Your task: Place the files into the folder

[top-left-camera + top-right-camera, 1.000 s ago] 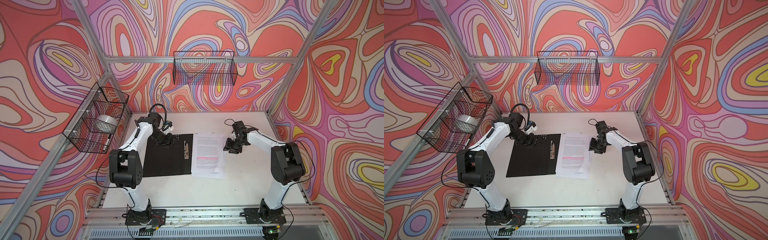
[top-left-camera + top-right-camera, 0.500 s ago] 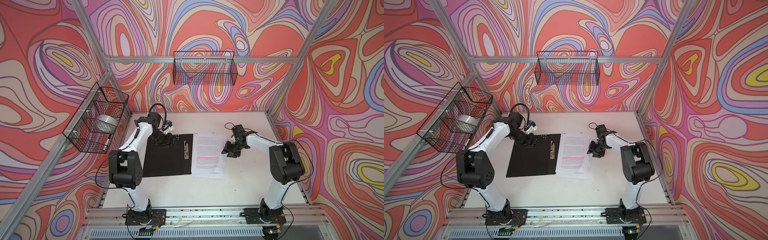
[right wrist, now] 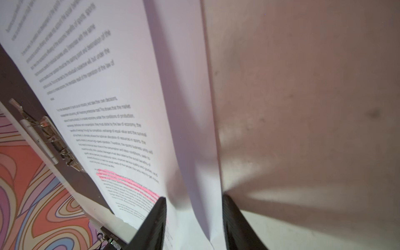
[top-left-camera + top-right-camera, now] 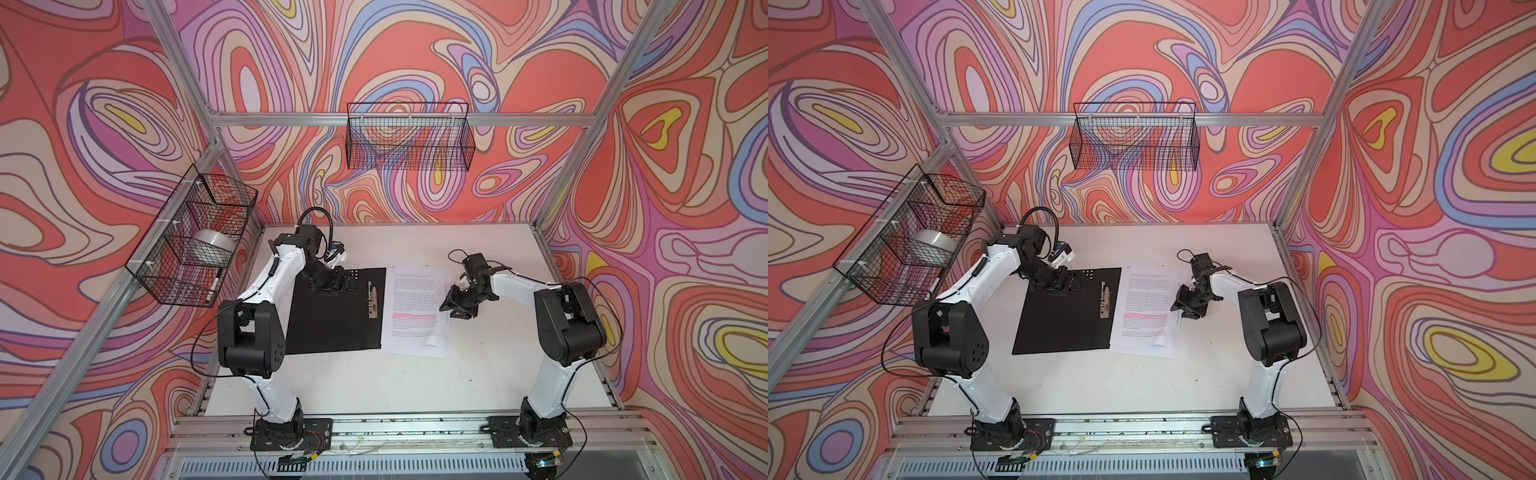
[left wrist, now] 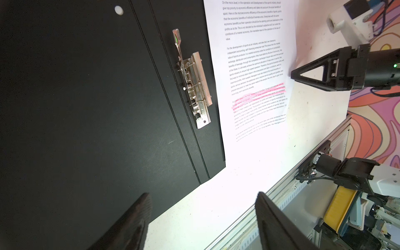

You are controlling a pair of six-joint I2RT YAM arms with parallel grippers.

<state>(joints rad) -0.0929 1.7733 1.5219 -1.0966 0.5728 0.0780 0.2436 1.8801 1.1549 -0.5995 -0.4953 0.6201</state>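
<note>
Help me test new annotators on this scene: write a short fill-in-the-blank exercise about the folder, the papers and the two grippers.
1. The folder lies open on the table with its ___ inside facing up.
2. The highlighted band across the files is ___.
3. Of the left gripper and the right gripper, the one with a finger on each side of the files' edge is the ___ one.

Missing words: black; pink; right.

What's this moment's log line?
folder: open | files: beside clip, unclipped | right tool: open, straddling files' edge | left tool: open over folder
</note>
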